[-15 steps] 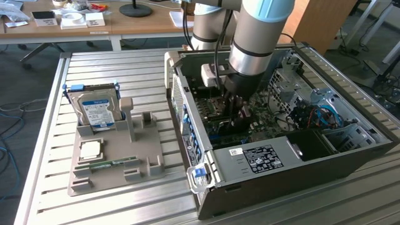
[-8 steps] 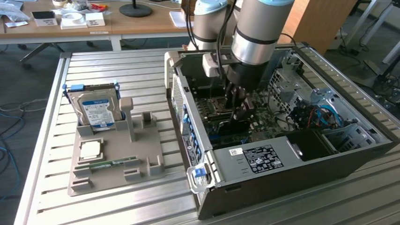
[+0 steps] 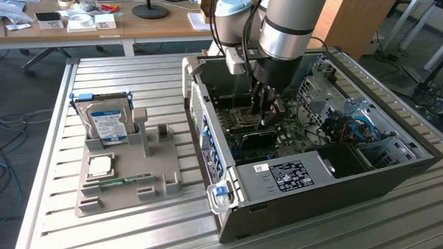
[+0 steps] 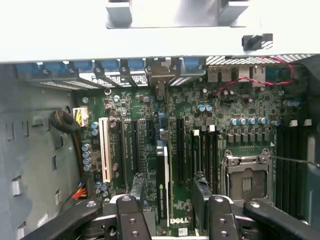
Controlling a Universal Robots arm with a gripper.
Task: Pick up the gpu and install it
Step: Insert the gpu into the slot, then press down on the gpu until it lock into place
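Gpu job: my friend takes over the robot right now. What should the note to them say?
Tool: open, inside the case, one finger on each side of the gpu, gripping nothing.
Gpu: stands on edge in a motherboard slot.
Done: gpu is off the table and in the slot.
Left: I cannot tell whether it is pushed fully home; the tool is not yet out of the case.
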